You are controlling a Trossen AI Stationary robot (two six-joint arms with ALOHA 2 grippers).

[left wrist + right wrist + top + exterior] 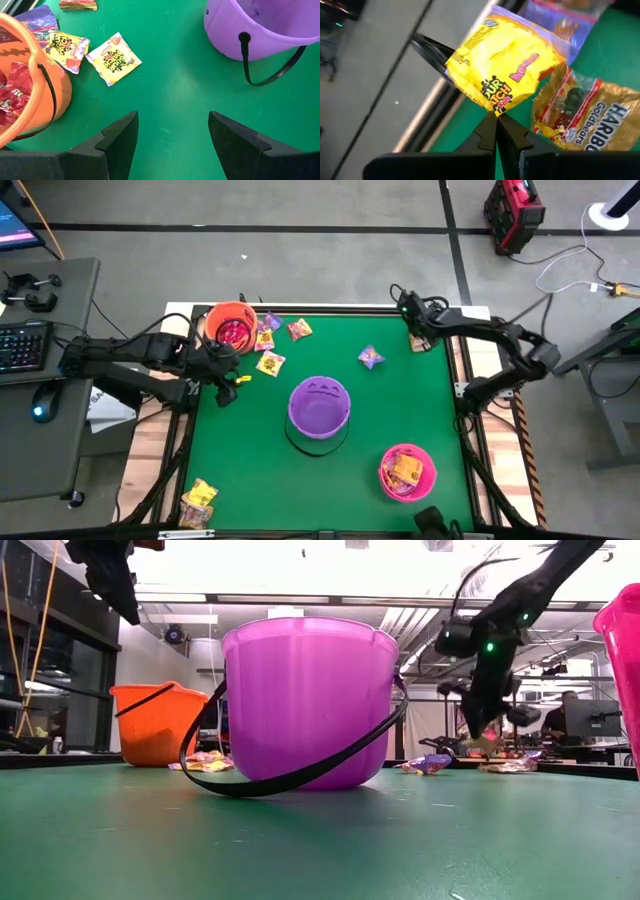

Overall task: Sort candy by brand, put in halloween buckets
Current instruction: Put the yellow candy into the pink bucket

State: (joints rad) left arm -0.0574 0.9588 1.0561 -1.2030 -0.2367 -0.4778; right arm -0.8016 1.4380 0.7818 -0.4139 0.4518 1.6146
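Pinching a yellow candy packet [502,67], right fingers [496,131] closed, left fingers [120,137] wide apart, empty.

Green table [330,480] holds three buckets: orange bucket [232,327] at upper left with red packets inside, purple bucket [319,406] at centre, pink bucket [407,471] at lower right containing yellow-orange packets. Loose candy packets [271,363] lie just right of the orange bucket; one purple packet [371,357] lies upper centre; more [199,501] lie at lower left. Left gripper [226,385] sits below the orange bucket. Right gripper [419,340] is at the table's upper right edge.
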